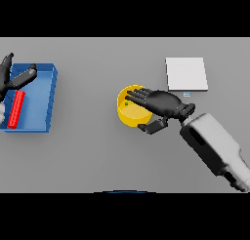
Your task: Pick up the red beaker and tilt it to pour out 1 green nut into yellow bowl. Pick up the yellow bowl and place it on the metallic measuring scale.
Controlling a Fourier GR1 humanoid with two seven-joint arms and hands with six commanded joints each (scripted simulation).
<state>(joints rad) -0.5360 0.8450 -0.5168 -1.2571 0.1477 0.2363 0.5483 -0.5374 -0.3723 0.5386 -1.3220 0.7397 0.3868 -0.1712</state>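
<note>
I am watching my right hand (pixel 163 103) reaching over the yellow bowl (pixel 131 112), fingers spread across its rim, thumb below, not clamped. The metallic scale (pixel 186 73) is lying just behind the hand. My left hand (pixel 12 78) is idling, open, over the blue tray (pixel 41 100).

From my console the table (pixel 97 151) reads as a matt grey, smooth and even. The yellow bowl (pixel 128 116) looks like smooth plastic with a soft sheen on its wall. The red beaker (pixel 17 109) seems plain matt plastic, as does the blue tray (pixel 48 95). The measuring scale (pixel 186 73) shows a pale, flat, dull metal-like top. The right hand (pixel 163 103) looks dark and slightly glossy.
</note>
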